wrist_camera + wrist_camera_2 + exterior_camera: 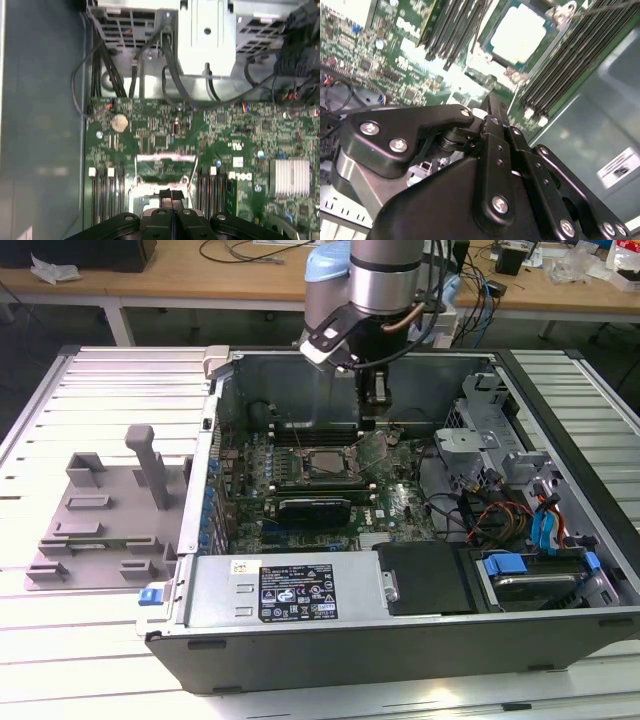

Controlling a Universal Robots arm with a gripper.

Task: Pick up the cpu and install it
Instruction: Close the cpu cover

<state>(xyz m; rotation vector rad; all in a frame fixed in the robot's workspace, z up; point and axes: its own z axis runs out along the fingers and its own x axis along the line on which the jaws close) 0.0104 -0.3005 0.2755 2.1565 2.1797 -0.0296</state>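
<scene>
The cpu (520,32), a flat square chip with a shiny silver top, lies in the motherboard socket (322,462) inside the open computer case. In the exterior view my gripper (372,422) hangs just behind and to the right of that socket, above the raised metal load plate (371,447). Both wrist views show the black fingers pressed together, with the fingertips (171,193) over the socket edge. Nothing shows between them. In the second wrist view the gripper (487,107) stands apart from the chip.
Memory slots (580,55) flank the socket. A grey plastic fixture tray (100,510) lies on the table at the exterior view's left of the case (300,595). Cables (480,515) and drive bays (545,540) crowd the case's right side. A silver heatsink (289,177) sits on the board.
</scene>
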